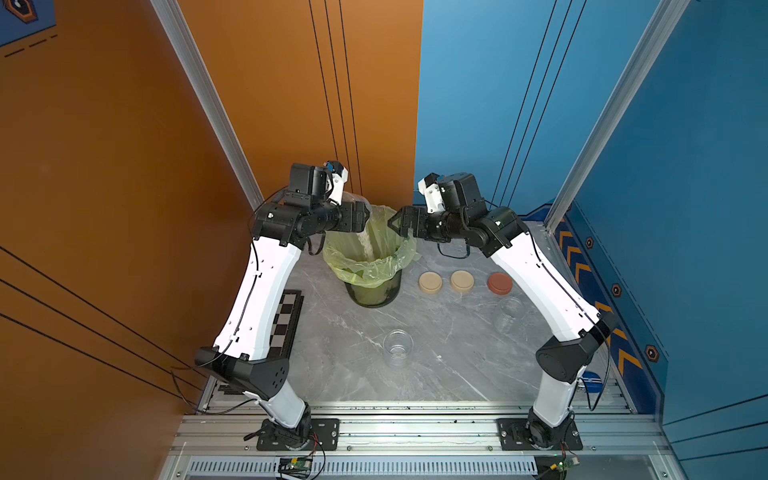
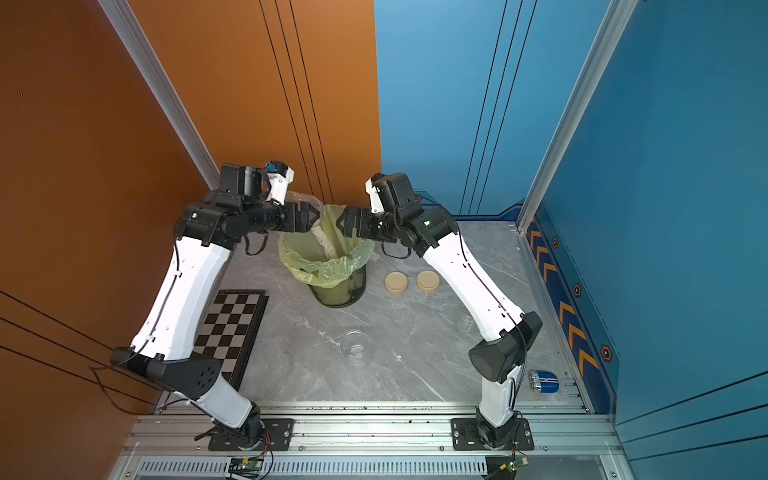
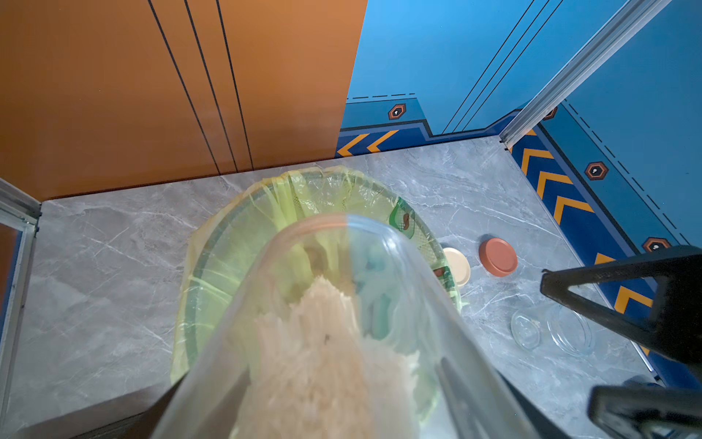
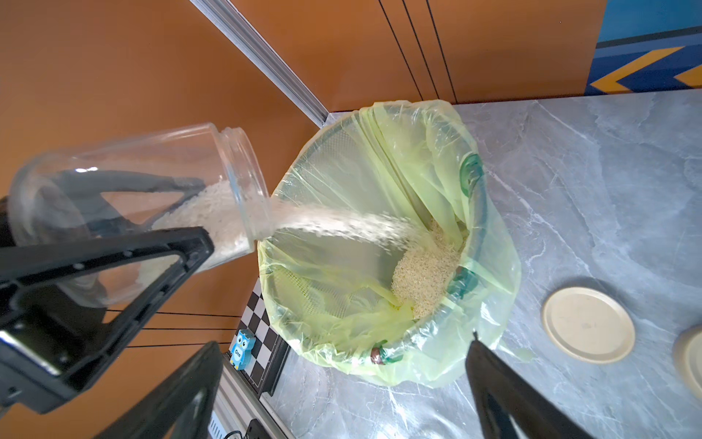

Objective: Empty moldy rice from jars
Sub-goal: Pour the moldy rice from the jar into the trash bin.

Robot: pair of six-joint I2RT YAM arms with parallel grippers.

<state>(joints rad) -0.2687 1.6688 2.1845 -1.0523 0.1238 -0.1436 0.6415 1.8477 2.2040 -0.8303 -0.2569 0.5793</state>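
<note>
My left gripper (image 1: 365,217) is shut on a clear jar (image 4: 133,182), tilted mouth-down over the bin (image 1: 374,274) lined with a green bag. Off-white moldy rice (image 4: 342,224) streams from the jar's mouth onto a pile in the bag (image 4: 425,266). Some rice remains inside the jar (image 3: 323,361). My right gripper (image 1: 392,224) hangs open and empty at the bin's right rim. Two more jars stand open on the table, one in the middle (image 1: 398,347) and one at the right (image 1: 509,313). Two beige lids (image 1: 430,283) (image 1: 461,281) and a reddish-brown lid (image 1: 501,283) lie right of the bin.
A folded chessboard (image 2: 232,328) lies under my left arm, with a small blue owl figure (image 4: 242,349) by it. A blue can (image 2: 544,382) lies at the front right edge. Orange and blue walls close the table at the back and sides.
</note>
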